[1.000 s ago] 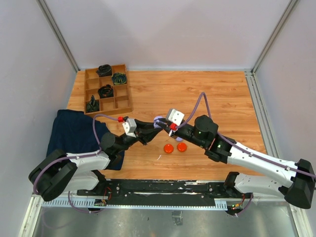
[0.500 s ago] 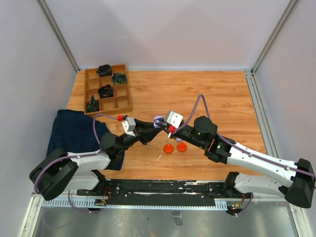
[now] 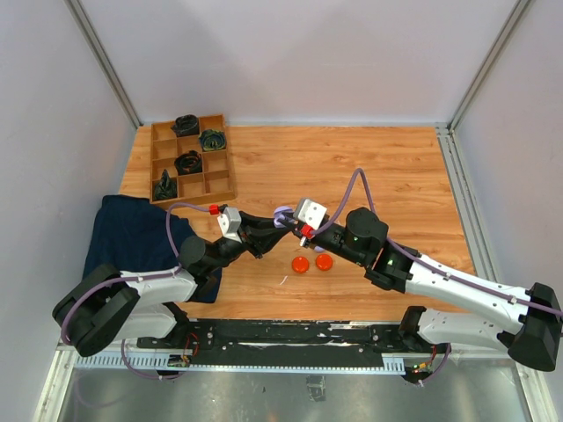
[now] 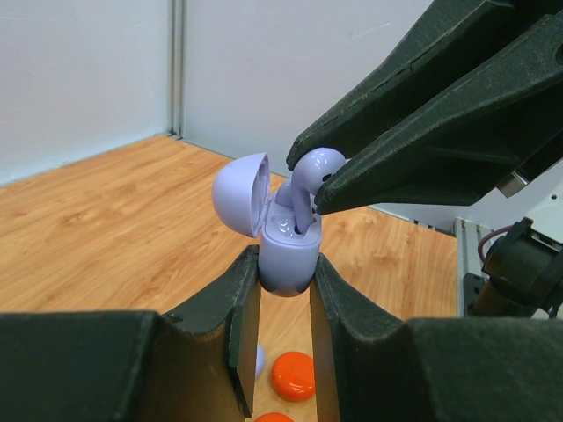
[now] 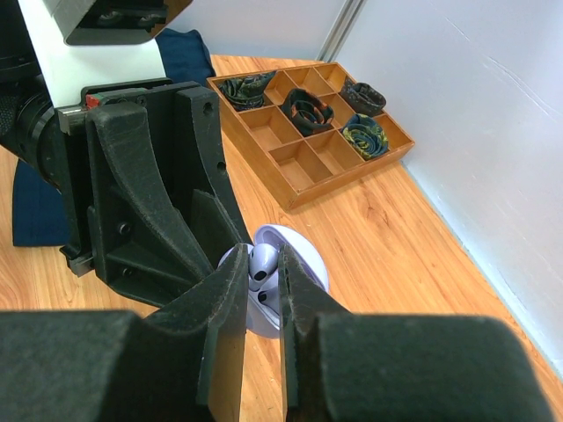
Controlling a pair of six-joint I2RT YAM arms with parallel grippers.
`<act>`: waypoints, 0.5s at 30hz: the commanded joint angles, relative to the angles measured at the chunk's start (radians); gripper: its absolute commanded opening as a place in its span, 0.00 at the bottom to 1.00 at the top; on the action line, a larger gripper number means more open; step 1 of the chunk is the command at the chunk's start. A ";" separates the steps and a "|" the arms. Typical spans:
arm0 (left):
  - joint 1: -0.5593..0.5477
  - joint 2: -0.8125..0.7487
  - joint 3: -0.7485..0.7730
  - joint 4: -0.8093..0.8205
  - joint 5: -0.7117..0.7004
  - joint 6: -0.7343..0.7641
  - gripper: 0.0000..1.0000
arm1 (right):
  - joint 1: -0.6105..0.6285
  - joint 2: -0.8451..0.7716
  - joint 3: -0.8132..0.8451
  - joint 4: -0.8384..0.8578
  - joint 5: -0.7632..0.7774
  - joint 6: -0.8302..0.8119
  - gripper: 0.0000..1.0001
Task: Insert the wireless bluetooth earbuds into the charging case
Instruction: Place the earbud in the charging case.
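Observation:
My left gripper [image 4: 286, 274] is shut on the lower body of a lavender charging case [image 4: 288, 255], held upright above the table with its lid [image 4: 239, 192] swung open. My right gripper [image 5: 262, 262] is shut on a lavender earbud [image 4: 315, 169] by its round head. That earbud's stem points down into the case's opening. In the right wrist view a second lavender earbud [image 5: 264, 294] sits lower in the case [image 5: 308, 268]. From above, the two grippers meet at the case [image 3: 283, 214] in mid-table.
Two orange-red discs [image 3: 300, 264] [image 3: 325, 261] lie on the wood just below the grippers. A wooden compartment tray [image 3: 193, 199] with black coiled bundles stands at the back left. A dark blue cloth [image 3: 132, 233] lies at the left edge.
My right gripper has stayed almost still with the earbud, at the case. The left gripper and case have barely moved.

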 commanded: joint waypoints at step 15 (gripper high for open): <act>0.006 0.012 0.001 0.056 -0.015 0.008 0.00 | 0.019 -0.008 0.009 -0.026 0.006 -0.003 0.32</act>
